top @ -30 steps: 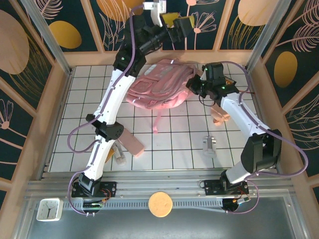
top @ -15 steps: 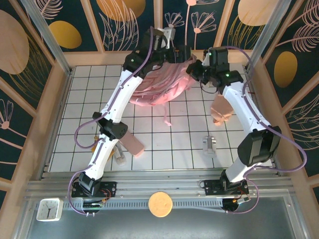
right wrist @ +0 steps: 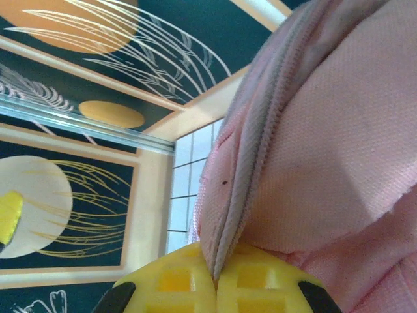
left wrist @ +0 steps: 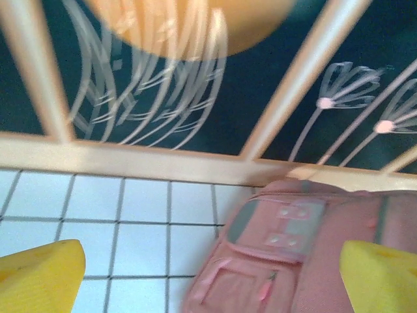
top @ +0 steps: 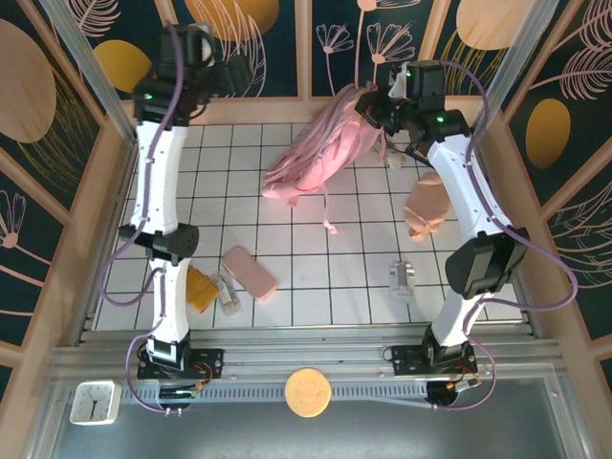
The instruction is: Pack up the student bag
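The student bag (top: 320,153), a soft pink backpack, hangs slanted at the back of the tiled table, its top pulled up toward the back wall. My right gripper (top: 371,103) is shut on the bag's grey piped top edge; in the right wrist view the yellow pads (right wrist: 176,283) press that seam (right wrist: 241,195) between them. My left gripper (top: 239,76) is raised at the back left, apart from the bag, and open. Its yellow fingertips (left wrist: 39,274) sit wide apart, and between them are bare tiles and the bag's front pocket (left wrist: 287,261).
A flat pink pencil case (top: 251,273) lies front left beside an orange item (top: 199,287). A beige pouch (top: 424,207) lies under the right arm, and a small grey object (top: 401,278) lies at front right. The back wall rail (left wrist: 130,160) stands close behind the left gripper.
The left arm swung from over the bag to the back left corner, leaving the bag. The right gripper rose toward the back wall, drawing the bag's top up and back.
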### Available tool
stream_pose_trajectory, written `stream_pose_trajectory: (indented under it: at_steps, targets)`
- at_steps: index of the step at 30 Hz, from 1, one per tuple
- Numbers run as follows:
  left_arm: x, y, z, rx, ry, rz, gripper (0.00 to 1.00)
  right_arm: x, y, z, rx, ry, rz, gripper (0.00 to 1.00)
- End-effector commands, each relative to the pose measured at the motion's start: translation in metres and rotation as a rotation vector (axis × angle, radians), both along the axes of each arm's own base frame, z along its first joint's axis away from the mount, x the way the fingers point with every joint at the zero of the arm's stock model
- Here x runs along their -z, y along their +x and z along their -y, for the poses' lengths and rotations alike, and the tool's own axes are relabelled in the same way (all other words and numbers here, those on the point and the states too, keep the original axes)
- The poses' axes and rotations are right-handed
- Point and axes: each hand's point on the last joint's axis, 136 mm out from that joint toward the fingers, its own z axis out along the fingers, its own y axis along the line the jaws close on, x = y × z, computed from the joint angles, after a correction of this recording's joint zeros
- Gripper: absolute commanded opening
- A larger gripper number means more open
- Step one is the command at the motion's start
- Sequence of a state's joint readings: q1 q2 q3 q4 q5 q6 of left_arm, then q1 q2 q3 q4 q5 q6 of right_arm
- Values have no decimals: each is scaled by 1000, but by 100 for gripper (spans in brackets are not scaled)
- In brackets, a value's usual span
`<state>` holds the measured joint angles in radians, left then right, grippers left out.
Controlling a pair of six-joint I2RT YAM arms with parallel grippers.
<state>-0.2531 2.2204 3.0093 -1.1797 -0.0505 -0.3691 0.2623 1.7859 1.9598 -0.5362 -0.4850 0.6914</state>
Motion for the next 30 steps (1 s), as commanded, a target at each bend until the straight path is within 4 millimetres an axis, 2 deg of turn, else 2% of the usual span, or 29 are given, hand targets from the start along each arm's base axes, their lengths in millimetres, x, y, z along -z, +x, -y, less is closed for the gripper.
stream_pose_trajectory:
  at_steps: [1, 7, 9, 12, 14, 16, 18, 19, 21, 23, 25, 26, 28, 30]
  targets:
    - [52, -21, 15, 49, -78, -240, 99, -108, -16, -19, -85, 135, 289, 0]
    - [34, -9, 34, 89, -258, -197, 99, -131, -22, -30, -117, 165, 330, 0]
    - [39, -10, 35, 76, -275, -220, 99, -141, -25, -31, -128, 183, 353, 0]
    - [46, -14, 46, 111, -334, -273, 99, -159, -32, -34, -157, 226, 399, 0]
    - [30, -16, 56, 148, -398, -246, 99, -168, -36, -36, -173, 244, 427, 0]
    - [12, -15, 59, 167, -465, -209, 99, -167, -36, -37, -178, 243, 430, 0]
    - [-18, -11, 70, 227, -573, -139, 99, -161, -34, -37, -175, 236, 422, 0]
    - [-45, -8, 78, 278, -636, -63, 99, -158, -34, -36, -175, 235, 416, 0]
    - [-115, -9, 88, 412, -740, 171, 99, -155, -33, -35, -172, 234, 411, 0]
    - [-196, -30, 85, 549, -811, 487, 99, -154, -32, -34, -171, 234, 404, 0]
    - [-260, -69, 75, 702, -898, 801, 99, -154, -31, -33, -170, 230, 404, 0]
    - [-283, -92, 66, 773, -952, 956, 99, -155, -32, -32, -168, 227, 403, 0]
    - [-299, -120, 47, 841, -1058, 1137, 99, -157, -33, -30, -165, 223, 404, 0]
    - [-288, -127, 47, 947, -1146, 1163, 99, -158, -34, -27, -159, 216, 403, 0]
